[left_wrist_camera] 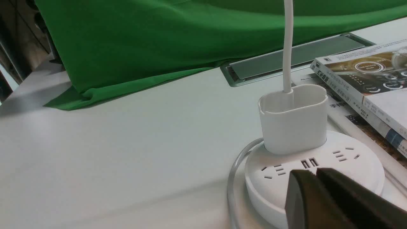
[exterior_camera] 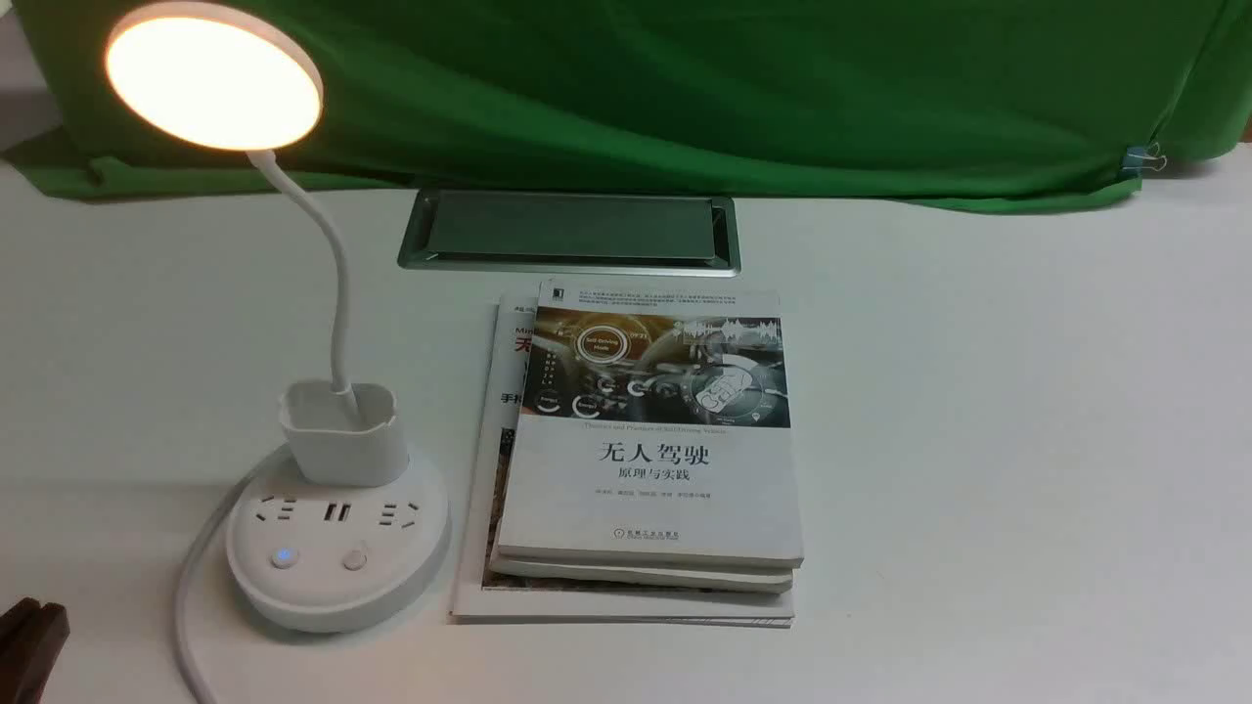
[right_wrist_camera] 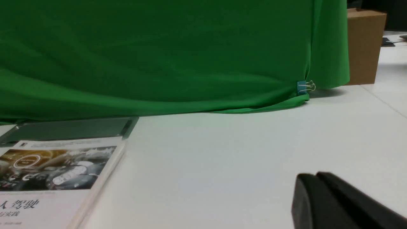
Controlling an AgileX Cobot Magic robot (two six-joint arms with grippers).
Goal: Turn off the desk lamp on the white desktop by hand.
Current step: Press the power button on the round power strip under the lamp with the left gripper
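The desk lamp stands at the left of the white desktop [exterior_camera: 978,440] with its round head [exterior_camera: 213,76] glowing warm. Its round base [exterior_camera: 337,548] carries sockets, a blue-lit button [exterior_camera: 284,557] and a plain button [exterior_camera: 354,559]. My left gripper [exterior_camera: 29,640] shows only as dark fingertips at the lower left corner, short of the base. In the left wrist view the left gripper [left_wrist_camera: 315,171] is shut and empty, just in front of the base [left_wrist_camera: 359,165], hiding the buttons. My right gripper [right_wrist_camera: 316,175] is shut and empty above bare desktop.
A stack of books [exterior_camera: 650,440] lies right beside the lamp base. Behind it is a silver-framed hatch [exterior_camera: 569,230], then green cloth [exterior_camera: 685,88] with a clip [exterior_camera: 1140,159]. The lamp's cable [exterior_camera: 191,596] curves round the base's left. A cardboard box [right_wrist_camera: 364,44] stands far right.
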